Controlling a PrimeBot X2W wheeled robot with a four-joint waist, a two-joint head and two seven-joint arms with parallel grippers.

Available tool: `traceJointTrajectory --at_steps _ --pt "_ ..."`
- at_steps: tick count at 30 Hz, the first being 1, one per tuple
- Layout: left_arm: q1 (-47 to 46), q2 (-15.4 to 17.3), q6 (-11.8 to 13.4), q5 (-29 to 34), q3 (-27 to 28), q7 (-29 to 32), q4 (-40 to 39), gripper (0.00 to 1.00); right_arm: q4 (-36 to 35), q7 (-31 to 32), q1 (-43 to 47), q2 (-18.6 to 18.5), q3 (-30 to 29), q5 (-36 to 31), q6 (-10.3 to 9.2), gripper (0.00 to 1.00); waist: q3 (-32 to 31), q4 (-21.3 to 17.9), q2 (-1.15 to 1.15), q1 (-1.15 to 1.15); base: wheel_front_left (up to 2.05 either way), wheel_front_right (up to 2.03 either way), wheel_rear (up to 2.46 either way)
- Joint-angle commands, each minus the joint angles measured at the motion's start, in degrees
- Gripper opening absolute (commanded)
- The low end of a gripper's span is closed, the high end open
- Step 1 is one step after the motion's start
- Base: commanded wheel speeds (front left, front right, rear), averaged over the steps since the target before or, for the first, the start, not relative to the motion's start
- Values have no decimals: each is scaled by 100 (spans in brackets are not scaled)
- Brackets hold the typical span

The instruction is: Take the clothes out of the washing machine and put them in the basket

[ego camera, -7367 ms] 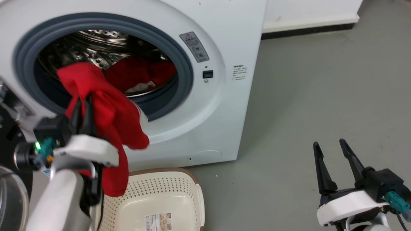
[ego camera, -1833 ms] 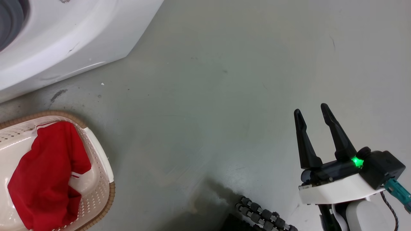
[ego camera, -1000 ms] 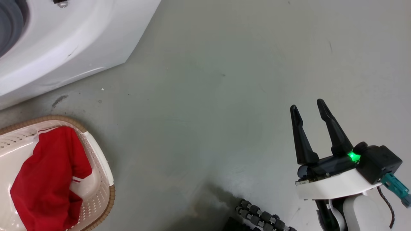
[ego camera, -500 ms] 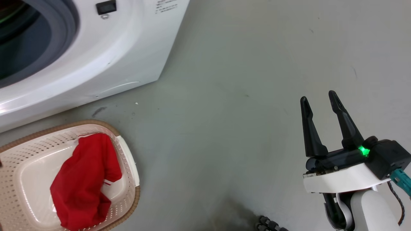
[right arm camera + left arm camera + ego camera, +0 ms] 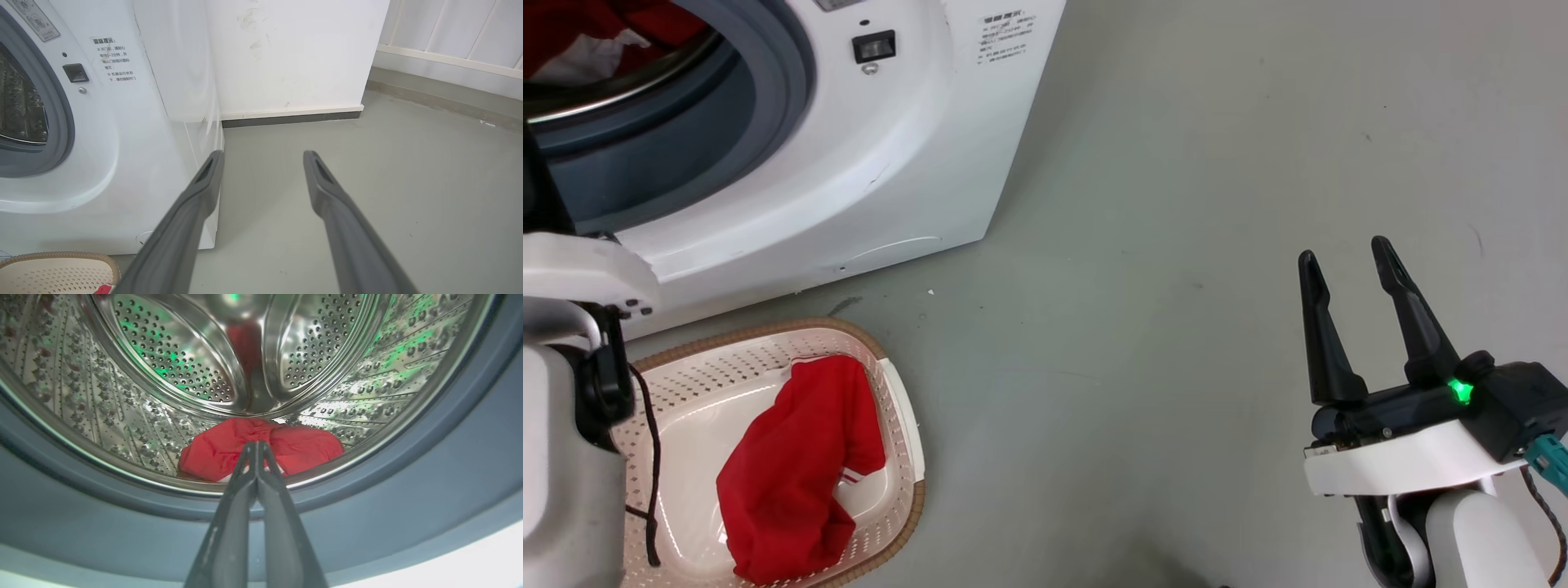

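Basket [image 5: 907, 506] sits lower left of the head view, with one red piece of the clothes [image 5: 792, 457] heaped inside it. Right hand [image 5: 1343, 250] is parked lower right over bare floor [image 5: 1176, 163], fingers apart, nothing in it. Left hand [image 5: 256, 444] is up at the porthole, fingers pressed together with nothing between them. Its tips are aimed at a second red piece [image 5: 204, 451] lying at the bottom front of the drum [image 5: 171, 367].

Risks, my guess:
- Going in closed, the tips would just shove the fabric deeper, so the fingers need to part first.
- A pinch on a thin fold could slip on the pull-out.
- The cloth could drag on the grey seal [image 5: 408, 490] lip and drop short of the basket.
- The black cable [image 5: 654, 457] hanging off the left arm [image 5: 556, 490] over the basket could snag.

Around: washing machine [image 5: 915, 163] front with latch [image 5: 874, 47] and sticker [image 5: 1005, 37], white wall [image 5: 286, 53] and skirting [image 5: 292, 118] behind. Only the seal lip stands between the left hand and the garment.
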Motion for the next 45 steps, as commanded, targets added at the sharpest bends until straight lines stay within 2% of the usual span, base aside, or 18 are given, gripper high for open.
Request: traceJointTrajectory --at_steps 1,2,3,9,15,24,35,45 --pt "118 -20 50 -31 4 78 -154 47 -39 25 57 4 -13 -43 -5 100 -27 31 -1 1 0 0 0" --pt "170 -21 77 -45 8 130 -246 82 -47 38 54 4 -14 -46 -5 100 -34 37 -1 1 0 0 0" --pt "215 -17 95 -55 11 179 -328 100 -52 40 53 4 -13 -48 -6 100 -39 38 -1 1 0 0 0" --pt "197 118 148 -75 32 539 -552 100 -48 45 82 4 -5 -37 -5 100 -62 4 -1 1 0 0 0" --pt "-278 368 7 -109 -66 1055 -363 100 -39 42 51 4 58 16 -5 100 28 -86 -1 1 0 0 0" --pt "-1712 1029 -346 -50 -281 2116 605 100 71 -27 -102 4 244 118 -6 100 440 -497 -1 1 0 0 0" --pt "-3187 1623 -488 263 -598 3183 1551 100 175 -144 -222 6 473 325 -6 100 1087 -1002 -1 1 0 0 0" --pt "-4215 1589 -439 609 -1093 3917 2085 100 122 -213 -95 5 546 335 -6 100 1518 -1001 -1 1 0 0 0"
